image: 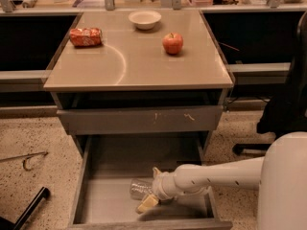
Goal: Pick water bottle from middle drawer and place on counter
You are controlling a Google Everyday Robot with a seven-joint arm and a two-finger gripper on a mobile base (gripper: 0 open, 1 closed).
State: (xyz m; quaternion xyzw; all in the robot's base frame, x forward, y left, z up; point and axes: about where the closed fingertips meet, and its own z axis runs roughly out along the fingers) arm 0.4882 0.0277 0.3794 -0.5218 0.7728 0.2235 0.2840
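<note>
Crushed can [85, 36] sits upper left on the counter [134, 71]. Lower centre of the frame, the water bottle [138, 189] lies on its side in the open middle drawer [108, 206]. The gripper [149, 188] is right there at its right end, jaws spread either side of it, not clamped yet.

The single camera sits high on the near side and looks down and away toward the far wall. It is close enough that the counter [144, 66] fills the upper middle and the open middle drawer [110, 202] reaches the bottom edge. The white arm [220, 174] enters from the near right, with the gripper [150, 189] low in frame inside the drawer.
</note>
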